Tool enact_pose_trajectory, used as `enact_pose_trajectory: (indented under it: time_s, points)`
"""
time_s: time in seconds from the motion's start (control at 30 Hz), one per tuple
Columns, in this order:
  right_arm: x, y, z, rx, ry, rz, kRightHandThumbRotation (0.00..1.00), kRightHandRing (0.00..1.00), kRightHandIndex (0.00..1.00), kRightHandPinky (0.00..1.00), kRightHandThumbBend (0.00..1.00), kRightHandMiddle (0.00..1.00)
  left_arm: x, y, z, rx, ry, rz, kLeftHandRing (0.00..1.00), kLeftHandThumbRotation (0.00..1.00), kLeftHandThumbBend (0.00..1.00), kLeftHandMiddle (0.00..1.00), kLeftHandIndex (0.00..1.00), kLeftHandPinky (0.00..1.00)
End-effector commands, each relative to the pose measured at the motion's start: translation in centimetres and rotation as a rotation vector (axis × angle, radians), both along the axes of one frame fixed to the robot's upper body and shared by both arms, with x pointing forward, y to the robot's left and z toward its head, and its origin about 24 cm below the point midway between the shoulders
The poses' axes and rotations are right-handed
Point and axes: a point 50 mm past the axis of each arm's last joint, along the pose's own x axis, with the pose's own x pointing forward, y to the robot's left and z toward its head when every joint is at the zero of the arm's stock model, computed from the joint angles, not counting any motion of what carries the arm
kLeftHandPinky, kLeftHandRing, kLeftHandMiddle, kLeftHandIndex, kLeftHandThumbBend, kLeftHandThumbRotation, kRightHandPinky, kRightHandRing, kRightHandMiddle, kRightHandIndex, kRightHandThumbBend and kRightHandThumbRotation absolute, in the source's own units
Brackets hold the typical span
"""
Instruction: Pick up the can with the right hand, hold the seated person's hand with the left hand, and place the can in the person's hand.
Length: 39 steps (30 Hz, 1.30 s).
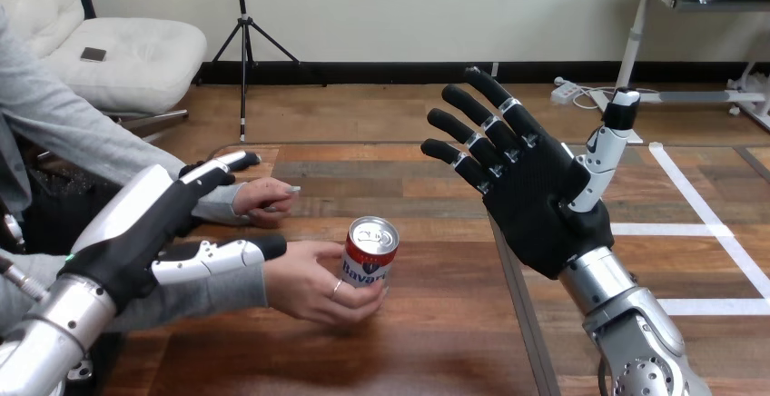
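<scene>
So the small cylindrical metal can (370,251), with a red-and-white label and a shiny silver pull-tab top, was held slightly tilted over the dark plank-grain wooden table (436,341). The person's nearer hand (313,287) was wrapped round its lower half. The right hand (536,196) was raised at the can's 3 o'clock, well apart, textured black palm facing the camera, fingers splayed straight, gripping nothing. The left hand (150,223) sat at the can's 9 o'clock, fingers and thumb stretched out straight, white-shelled thumb lying along that arm's grey sleeve. Couldn't tell if it touched. The person's farther hand (263,198) rested at 10 o'clock.
</scene>
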Motion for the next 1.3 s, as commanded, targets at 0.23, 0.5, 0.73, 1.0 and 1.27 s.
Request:
enact_pose_trajectory:
  time_s: [0.23, 0.5, 0.73, 1.0, 1.27]
  points:
    - [0.0, -0.7, 1.8, -0.017, -0.099, -0.015, 1.00, 0.78, 0.83, 0.70, 1.00, 0.81, -0.3, -0.6, 0.1, -0.316, -0.165, 0.121, 0.92, 0.98, 1.00, 0.93, 0.91, 0.79]
    - [-0.4, -1.0, 1.6, -0.034, -0.103, -0.041, 1.00, 0.78, 0.82, 0.70, 1.00, 0.80, -1.1, -1.4, -0.8, -0.480, -0.205, 0.160, 0.98, 1.00, 1.00, 0.97, 0.95, 0.94]
    - [-1.1, -1.3, 1.4, -0.093, -0.109, -0.092, 1.00, 0.76, 0.81, 0.68, 1.00, 0.79, -2.0, -2.4, -1.4, -0.659, -0.234, 0.144, 1.00, 1.00, 0.95, 0.99, 0.99, 0.99]
    - [-1.9, -1.5, 1.0, -0.113, -0.113, -0.119, 1.00, 0.77, 0.81, 0.68, 1.00, 0.79, -3.3, -3.6, -2.0, -0.788, -0.227, 0.148, 1.00, 1.00, 0.97, 1.00, 1.00, 1.00]
    - [-3.1, -1.5, 0.2, -0.119, -0.096, -0.144, 1.00, 0.79, 0.82, 0.70, 1.00, 0.81, -5.0, -5.1, -2.7, -0.919, -0.213, 0.159, 1.00, 1.00, 0.92, 1.00, 1.00, 1.00]
